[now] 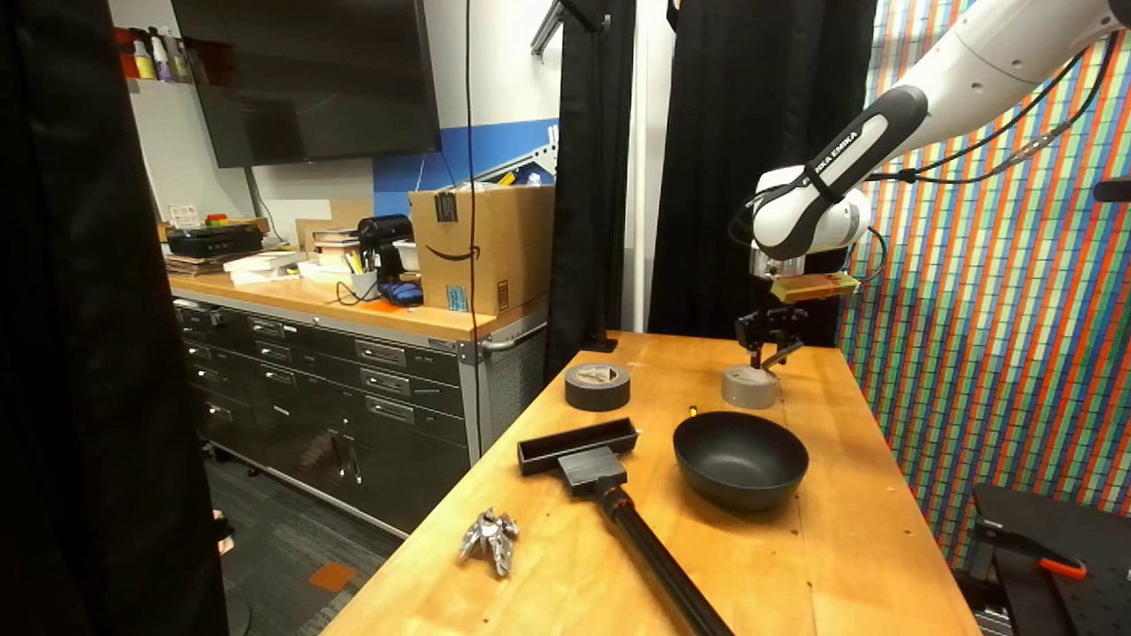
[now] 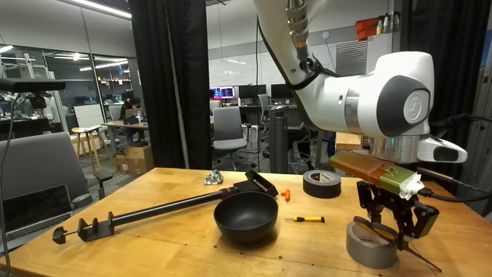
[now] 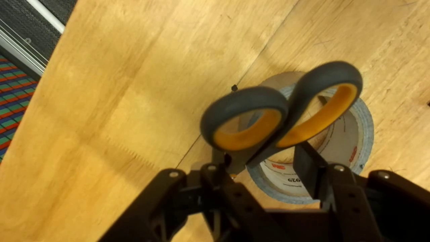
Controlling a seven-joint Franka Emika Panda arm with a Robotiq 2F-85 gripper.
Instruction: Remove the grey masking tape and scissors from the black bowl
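Note:
The black bowl (image 1: 740,455) stands upright on the table and looks empty; it also shows in an exterior view (image 2: 246,231). The grey masking tape (image 2: 365,252) lies flat on the table, also in the wrist view (image 3: 349,144) and an exterior view (image 1: 749,393). The scissors (image 3: 285,132), with dark grey and orange handles, are tilted, loops over the tape; they show in an exterior view (image 2: 369,225). My gripper (image 3: 265,156) is open just above the tape, also in both exterior views (image 1: 767,358) (image 2: 390,232). One finger hides part of the scissors; whether they touch is unclear.
A darker tape roll (image 2: 322,188), a yellow-black screwdriver (image 2: 307,219) and a small orange tool (image 2: 286,195) lie near the bowl. A long black tool (image 2: 169,209) crosses the table. A silvery metal bunch (image 1: 490,541) lies near the table's edge.

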